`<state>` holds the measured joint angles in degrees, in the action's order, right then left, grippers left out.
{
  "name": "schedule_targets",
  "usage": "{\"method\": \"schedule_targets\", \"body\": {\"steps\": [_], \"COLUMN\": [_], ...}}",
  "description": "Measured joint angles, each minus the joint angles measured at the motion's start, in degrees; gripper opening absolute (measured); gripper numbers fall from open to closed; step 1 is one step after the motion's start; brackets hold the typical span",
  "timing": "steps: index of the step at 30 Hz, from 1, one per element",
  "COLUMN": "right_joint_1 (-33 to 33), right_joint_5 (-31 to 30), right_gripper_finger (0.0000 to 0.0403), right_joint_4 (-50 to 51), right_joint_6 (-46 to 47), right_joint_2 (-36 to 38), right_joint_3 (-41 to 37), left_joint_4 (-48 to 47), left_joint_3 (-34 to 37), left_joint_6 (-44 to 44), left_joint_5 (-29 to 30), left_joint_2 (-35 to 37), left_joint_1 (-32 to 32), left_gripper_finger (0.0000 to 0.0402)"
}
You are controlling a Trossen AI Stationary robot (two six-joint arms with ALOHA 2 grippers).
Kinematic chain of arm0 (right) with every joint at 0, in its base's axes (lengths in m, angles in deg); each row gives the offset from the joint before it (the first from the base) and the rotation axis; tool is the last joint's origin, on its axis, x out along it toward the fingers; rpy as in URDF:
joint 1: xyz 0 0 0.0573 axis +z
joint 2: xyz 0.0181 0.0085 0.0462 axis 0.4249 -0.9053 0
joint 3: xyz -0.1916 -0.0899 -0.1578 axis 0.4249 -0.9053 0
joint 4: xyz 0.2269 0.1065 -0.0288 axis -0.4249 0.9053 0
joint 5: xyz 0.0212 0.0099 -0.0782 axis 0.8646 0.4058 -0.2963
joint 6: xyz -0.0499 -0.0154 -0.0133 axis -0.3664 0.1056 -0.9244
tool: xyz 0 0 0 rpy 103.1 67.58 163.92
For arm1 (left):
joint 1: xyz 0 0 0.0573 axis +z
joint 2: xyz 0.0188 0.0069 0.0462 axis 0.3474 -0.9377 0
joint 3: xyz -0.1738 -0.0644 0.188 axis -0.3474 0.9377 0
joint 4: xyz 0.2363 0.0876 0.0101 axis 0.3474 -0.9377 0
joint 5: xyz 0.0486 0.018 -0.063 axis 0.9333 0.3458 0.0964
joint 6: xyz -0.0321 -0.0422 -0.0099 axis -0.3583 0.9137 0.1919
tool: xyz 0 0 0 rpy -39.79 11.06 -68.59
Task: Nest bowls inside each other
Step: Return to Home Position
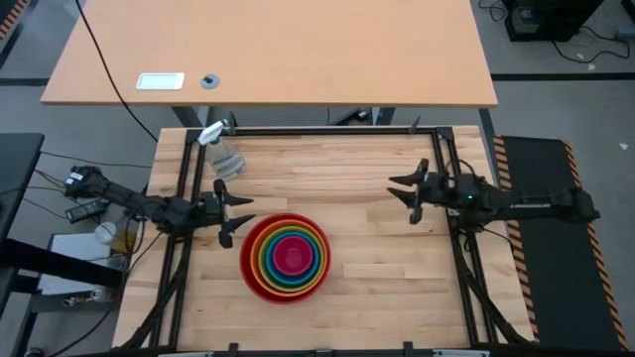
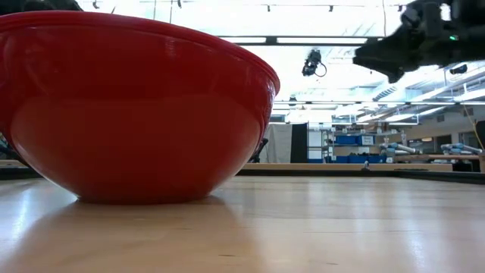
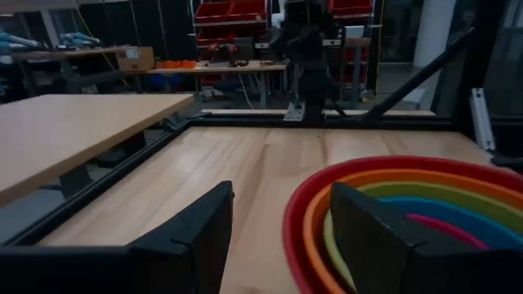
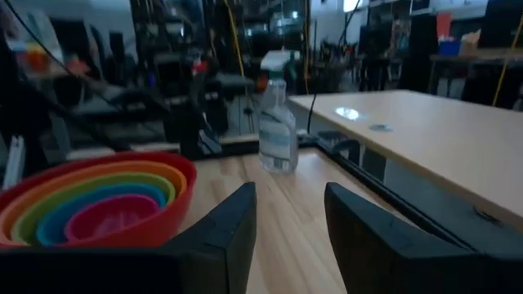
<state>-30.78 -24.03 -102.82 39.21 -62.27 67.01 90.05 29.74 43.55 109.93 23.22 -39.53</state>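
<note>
Several bowls sit nested one inside another near the middle of the table. The red bowl (image 1: 250, 273) (image 2: 136, 106) is outermost and rests on its base, then come orange, green and blue, with the pink bowl (image 1: 290, 256) (image 4: 110, 214) innermost. My left gripper (image 1: 236, 212) (image 3: 282, 237) hangs open just left of the stack (image 3: 425, 204), pointing level toward it, and touches nothing. My right gripper (image 1: 400, 196) (image 4: 290, 233) is open near the table's right side, well clear of the stack (image 4: 98, 200), with nothing between its fingers.
A clear spray bottle (image 1: 223, 151) (image 4: 278, 122) with a white trigger stands at the table's far left. A black frame (image 1: 327, 131) borders the table. A second tabletop (image 1: 268, 50) lies beyond the far edge. Bare wood lies between the stack and my right gripper.
</note>
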Motion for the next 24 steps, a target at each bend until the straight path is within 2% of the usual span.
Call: {"method": "schedule_targets", "body": {"steps": [6,10,16,20,24], "right_joint_1": [-0.14,-0.20,-0.19,-0.19,-0.19], "right_joint_5": [-0.93,-1.43,-1.01,-1.24,-5.11], "right_gripper_finger": [0.0146,0.0146,0.0146,0.0146,0.0146], "right_joint_4": [0.24,2.71,4.57,4.51,4.09], "right_joint_6": [1.50,2.56,2.79,3.71,6.67], "right_joint_2": [12.71,17.64,20.08,20.45,20.41], "right_joint_3": [-7.24,-9.62,-9.65,-9.65,-9.65], "left_joint_4": [-3.98,-6.48,-10.08,-7.03,-7.63], "left_joint_3": [-0.02,-0.02,-0.02,2.45,3.67], "left_joint_6": [-1.14,0.61,4.53,5.73,6.35], "left_joint_5": [-0.05,-2.99,-8.86,-13.81,-17.38], "left_joint_2": [3.45,5.82,6.57,6.58,6.14], "left_joint_1": [1.04,1.03,1.00,1.00,0.99], "left_gripper_finger": [0.0208,0.0208,0.0208,0.0208,0.0208]}}
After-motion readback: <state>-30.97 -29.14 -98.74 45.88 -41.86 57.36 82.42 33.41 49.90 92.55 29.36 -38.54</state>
